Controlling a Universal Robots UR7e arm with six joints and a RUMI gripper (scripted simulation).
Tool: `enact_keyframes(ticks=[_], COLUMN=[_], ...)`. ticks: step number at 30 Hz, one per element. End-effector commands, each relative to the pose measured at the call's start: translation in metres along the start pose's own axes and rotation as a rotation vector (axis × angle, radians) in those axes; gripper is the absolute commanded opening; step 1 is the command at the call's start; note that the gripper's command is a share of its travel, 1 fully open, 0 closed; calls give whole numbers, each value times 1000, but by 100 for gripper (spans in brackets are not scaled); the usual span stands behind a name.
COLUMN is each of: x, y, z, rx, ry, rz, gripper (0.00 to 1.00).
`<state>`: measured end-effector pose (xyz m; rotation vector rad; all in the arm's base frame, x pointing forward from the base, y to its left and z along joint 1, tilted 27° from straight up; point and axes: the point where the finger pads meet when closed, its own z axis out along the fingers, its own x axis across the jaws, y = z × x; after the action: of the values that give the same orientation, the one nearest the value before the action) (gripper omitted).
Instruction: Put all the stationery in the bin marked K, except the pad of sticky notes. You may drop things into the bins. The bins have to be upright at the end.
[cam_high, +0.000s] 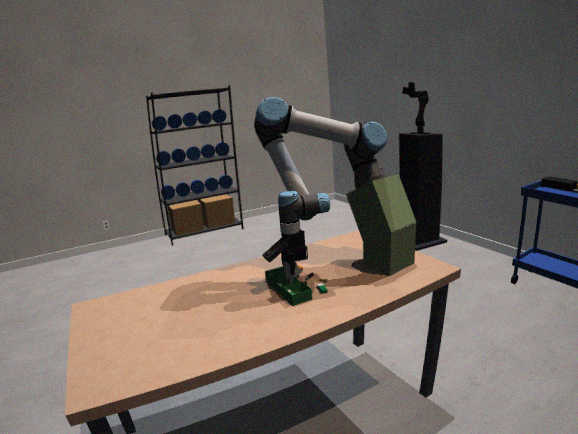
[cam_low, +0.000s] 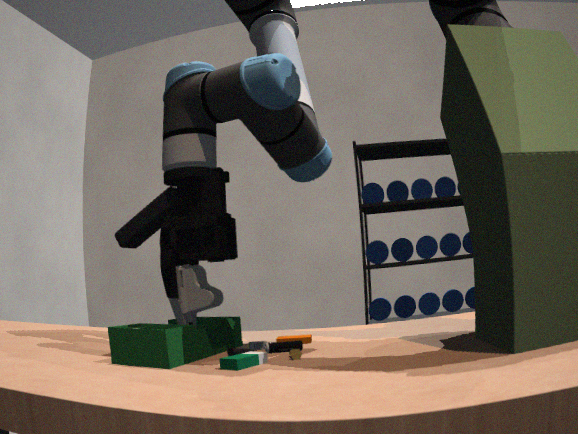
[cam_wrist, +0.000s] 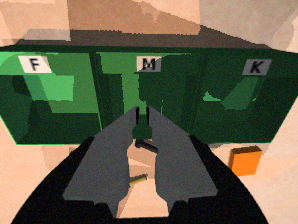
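Three joined green bins (cam_high: 301, 296) (cam_low: 145, 345) stand upright on the table; the wrist view shows labels F, M and K. My gripper (cam_high: 291, 281) (cam_low: 187, 322) (cam_wrist: 142, 107) is shut with nothing visible between its tips, pointing down into or just over bin M. Bin K (cam_wrist: 227, 65) shows light patches; I see no clear object in it. Beside the bins lie a green and white eraser (cam_high: 323, 288) (cam_low: 240, 361), a flat orange block (cam_low: 294, 339) (cam_wrist: 245, 161), a dark slim item (cam_low: 286, 346) (cam_wrist: 146, 146) and a small brass-coloured item (cam_low: 295, 354) (cam_wrist: 138, 179). Another dark-and-grey item (cam_low: 258, 346) lies behind the eraser.
The arm's green pedestal (cam_high: 390, 240) (cam_low: 545, 250) stands on the table (cam_high: 200, 340) (cam_low: 350, 395), beyond the loose items. A rack (cam_high: 195, 165) and a blue cart (cam_high: 550, 270) stand away from the table.
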<state>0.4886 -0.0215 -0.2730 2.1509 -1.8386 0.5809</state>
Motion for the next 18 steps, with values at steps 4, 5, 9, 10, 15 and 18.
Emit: enact_keyframes(ticks=[4, 5, 9, 10, 15, 18], x=[0, 0, 0, 0, 0, 0], y=[-1, 0, 0, 0, 0, 0], z=[0, 0, 0, 0, 0, 0], rx=[1, 1, 1, 1, 1, 1], ry=[0, 0, 0, 0, 0, 0], rz=[0, 0, 0, 0, 0, 0], gripper=[4, 4, 4, 4, 4, 4])
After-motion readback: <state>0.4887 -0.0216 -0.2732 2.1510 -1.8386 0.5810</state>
